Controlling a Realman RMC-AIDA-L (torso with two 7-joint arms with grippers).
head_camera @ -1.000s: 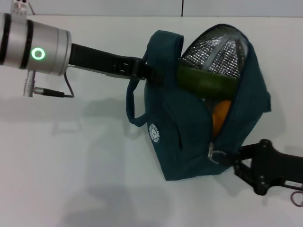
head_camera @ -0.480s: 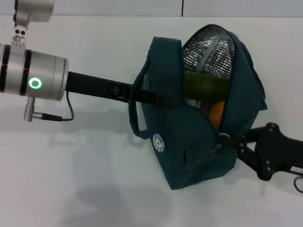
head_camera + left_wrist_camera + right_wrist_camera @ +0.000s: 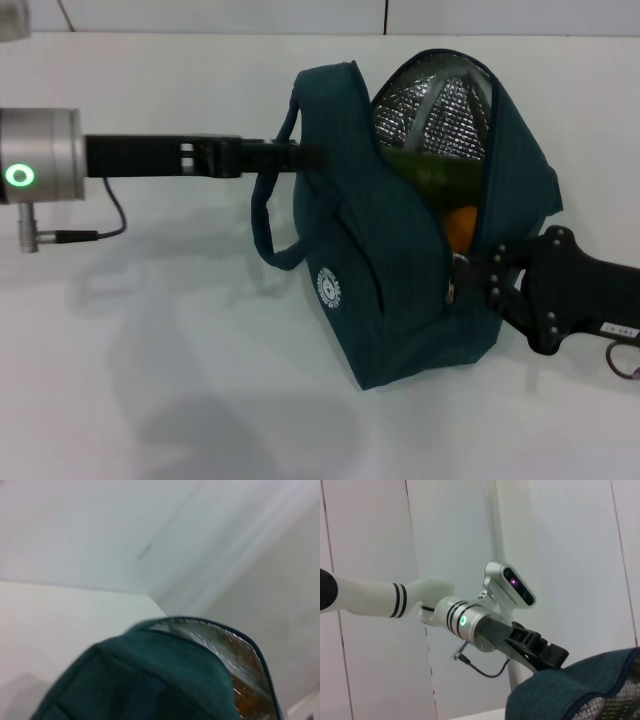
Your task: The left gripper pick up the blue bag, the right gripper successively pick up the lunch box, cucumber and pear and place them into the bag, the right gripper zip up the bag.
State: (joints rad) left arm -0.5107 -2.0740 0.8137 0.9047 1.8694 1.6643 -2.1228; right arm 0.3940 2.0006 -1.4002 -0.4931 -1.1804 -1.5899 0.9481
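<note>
The blue bag (image 3: 390,270) stands in the middle of the white table with its mouth open, silver lining (image 3: 430,105) showing. The cucumber (image 3: 440,172) lies across the opening with the orange pear (image 3: 462,226) under it. The lunch box is hidden. My left gripper (image 3: 300,157) reaches in from the left and is opening at the bag's top by its handle (image 3: 265,215). My right gripper (image 3: 466,276) presses against the zip edge on the bag's right side, shut on the zipper pull, which shows just left of its fingers. The right wrist view shows the left gripper (image 3: 542,652) above the bag's fabric (image 3: 580,692).
The bag's white logo (image 3: 329,287) faces me. A thin cable (image 3: 95,230) hangs from the left arm's silver cylinder (image 3: 40,170). The white table (image 3: 150,380) spreads around the bag, and a wall stands behind its far edge.
The right gripper has travelled up the bag's zip edge from the lower corner. The left arm has drawn back to the left, and the bag's top has shifted left with it.
</note>
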